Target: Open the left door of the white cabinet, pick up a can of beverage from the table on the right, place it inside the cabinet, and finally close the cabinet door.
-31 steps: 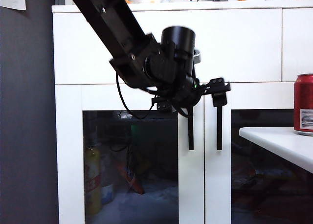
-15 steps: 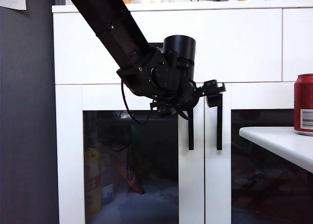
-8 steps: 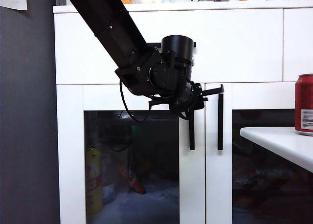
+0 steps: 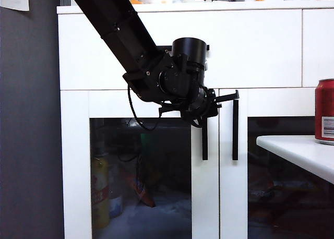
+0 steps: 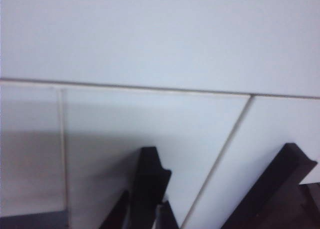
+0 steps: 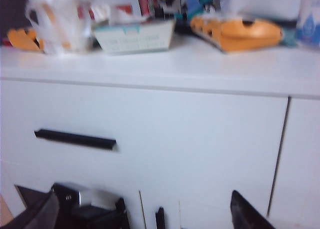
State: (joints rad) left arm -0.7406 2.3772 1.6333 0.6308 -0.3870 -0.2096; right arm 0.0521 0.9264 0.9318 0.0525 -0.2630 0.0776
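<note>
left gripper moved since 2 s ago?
Yes. The left gripper slid left slightly against the right door's handle, and its jaws closed at the top of the left door's handle.

Close against the white cabinet (image 5: 160, 44), a drawer front is seen above the frames of two doors parted by a thin slanted seam, with two black bar handles (image 5: 150, 184) rising from the picture's lower edge, and the left gripper's jaws cannot be made out.
</note>
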